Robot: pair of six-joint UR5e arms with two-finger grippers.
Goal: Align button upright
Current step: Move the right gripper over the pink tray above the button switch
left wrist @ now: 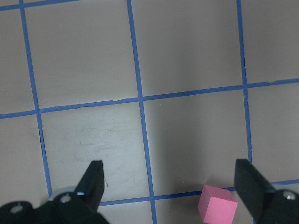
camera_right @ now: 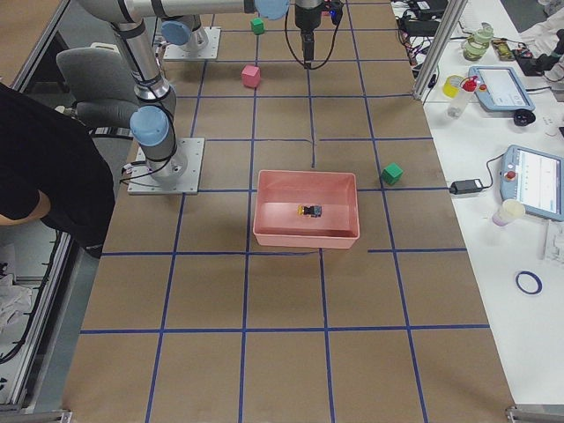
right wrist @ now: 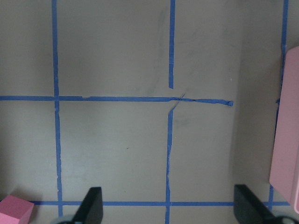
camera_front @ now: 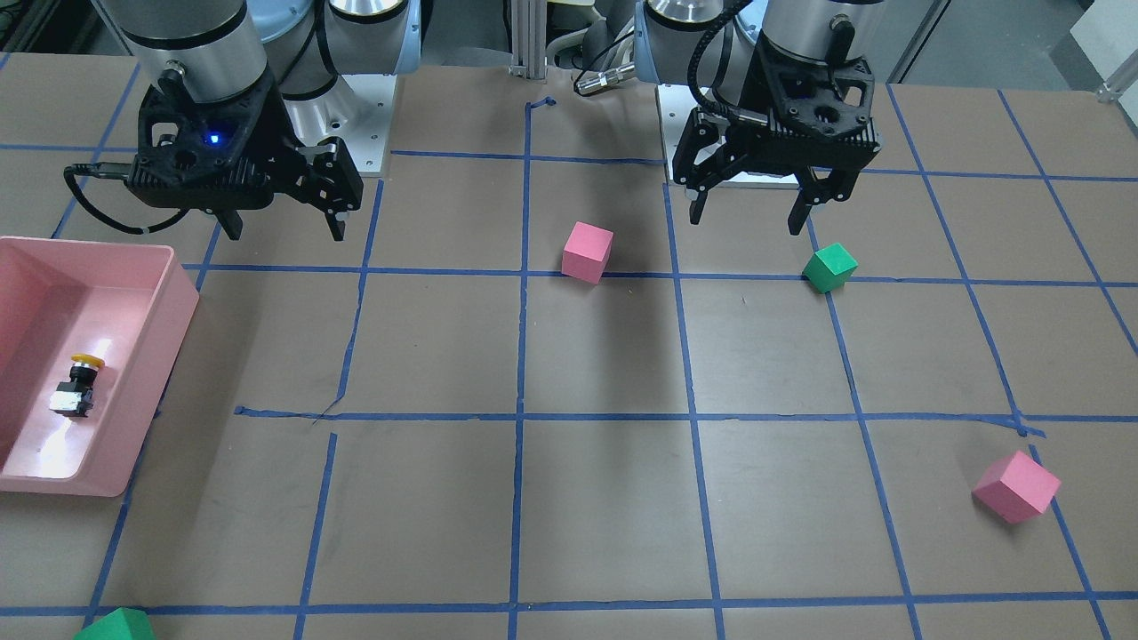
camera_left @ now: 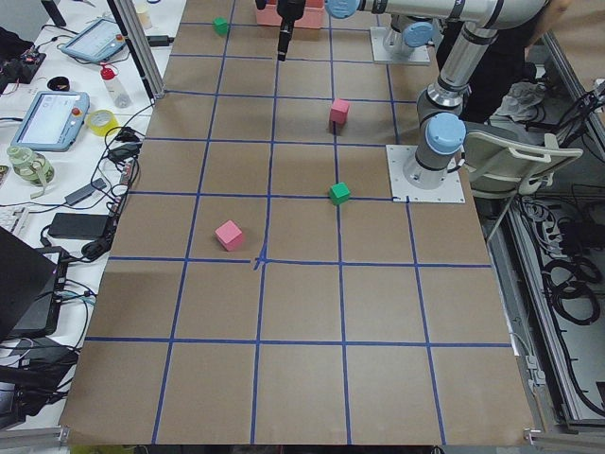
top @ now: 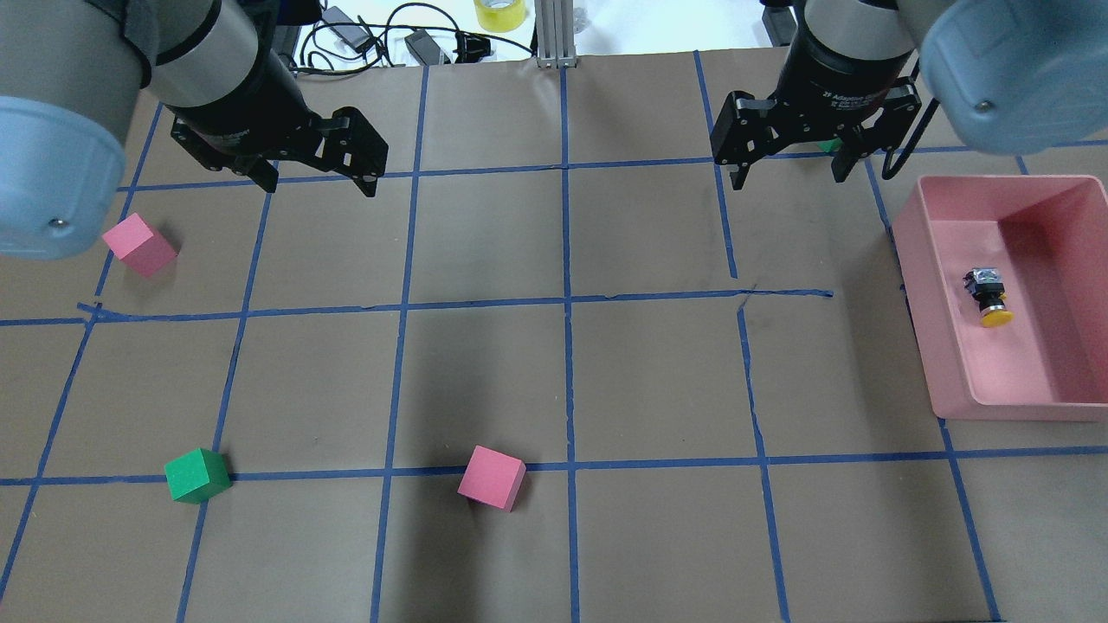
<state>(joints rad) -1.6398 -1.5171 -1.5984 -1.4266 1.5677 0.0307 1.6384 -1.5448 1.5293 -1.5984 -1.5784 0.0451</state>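
The button (top: 987, 296), with a yellow cap, black body and silvery base, lies on its side on the floor of a pink bin (top: 921, 320). It also shows in the front view (camera_front: 76, 387) and the right side view (camera_right: 309, 211). My right gripper (top: 789, 180) hangs open and empty above the table, beside the bin's far corner and apart from it. My left gripper (top: 320, 189) hangs open and empty on the other side of the table. The right wrist view shows only the bin's edge (right wrist: 286, 140), not the button.
Loose cubes lie on the taped brown table: a pink one (top: 138, 244) and a green one (top: 197, 475) on my left, a pink one (top: 492, 477) near the middle, and a green one (camera_front: 116, 625) beyond the bin. The left wrist view shows a pink cube (left wrist: 217, 204).
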